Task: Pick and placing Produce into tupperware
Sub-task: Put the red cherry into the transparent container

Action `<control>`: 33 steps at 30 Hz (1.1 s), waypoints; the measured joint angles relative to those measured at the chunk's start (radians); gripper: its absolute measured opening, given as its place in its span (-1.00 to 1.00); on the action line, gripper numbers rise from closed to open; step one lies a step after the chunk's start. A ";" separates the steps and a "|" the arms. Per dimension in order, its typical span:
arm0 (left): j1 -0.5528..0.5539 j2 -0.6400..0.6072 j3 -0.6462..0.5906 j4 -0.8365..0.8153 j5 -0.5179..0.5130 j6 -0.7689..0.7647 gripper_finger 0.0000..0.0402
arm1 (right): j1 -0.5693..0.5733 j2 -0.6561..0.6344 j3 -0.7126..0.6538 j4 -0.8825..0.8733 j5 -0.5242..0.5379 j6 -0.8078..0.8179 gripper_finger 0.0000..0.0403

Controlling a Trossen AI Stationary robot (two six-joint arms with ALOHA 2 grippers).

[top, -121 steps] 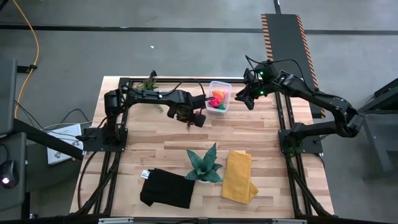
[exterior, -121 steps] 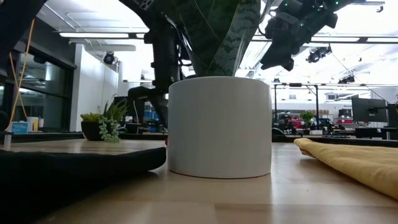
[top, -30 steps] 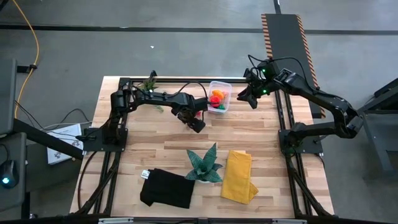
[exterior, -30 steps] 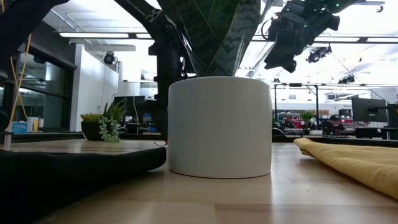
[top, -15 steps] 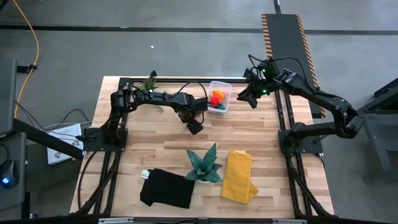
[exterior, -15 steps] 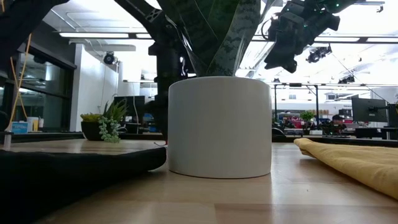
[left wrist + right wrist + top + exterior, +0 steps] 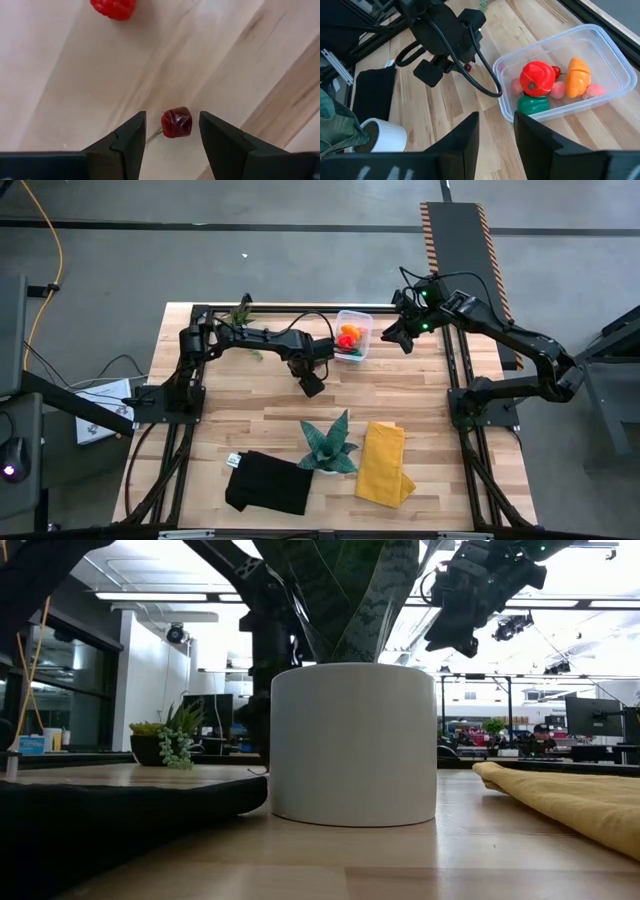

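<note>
The tupperware (image 7: 353,336) is a clear tub on the table's far middle, and it holds red, orange, green and pink produce (image 7: 555,82). Just left of it, a small dark red piece (image 7: 176,123) lies on the wood, with a brighter red piece (image 7: 113,7) beyond it. My left gripper (image 7: 172,116) points straight down, open. Its fingers stand on either side of the dark red piece without touching it. My right gripper (image 7: 496,116) hovers open and empty, high by the tub's right side (image 7: 392,340).
A teal spiky plant in a white pot (image 7: 328,445) stands at the near middle. A folded yellow cloth (image 7: 384,463) lies to its right and a black cloth (image 7: 268,482) to its left. A small leafy potted plant (image 7: 240,314) is at the far left.
My left gripper has rolled about its downward-pointing axis while staying over the same spot. Its fingers have opened wider.
</note>
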 joint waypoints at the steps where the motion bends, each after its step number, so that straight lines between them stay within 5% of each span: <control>1: 0.002 0.000 0.000 -0.002 0.012 0.008 -0.15 | 0.000 0.000 0.000 0.003 0.000 0.000 -0.44; 26: 0.014 0.000 0.000 -0.018 0.043 0.093 -0.15 | 0.000 0.000 0.000 0.005 0.000 0.008 -0.44; 33: 0.014 0.000 0.000 -0.016 0.037 0.094 -0.30 | 0.000 0.000 0.000 0.005 0.000 0.003 -0.44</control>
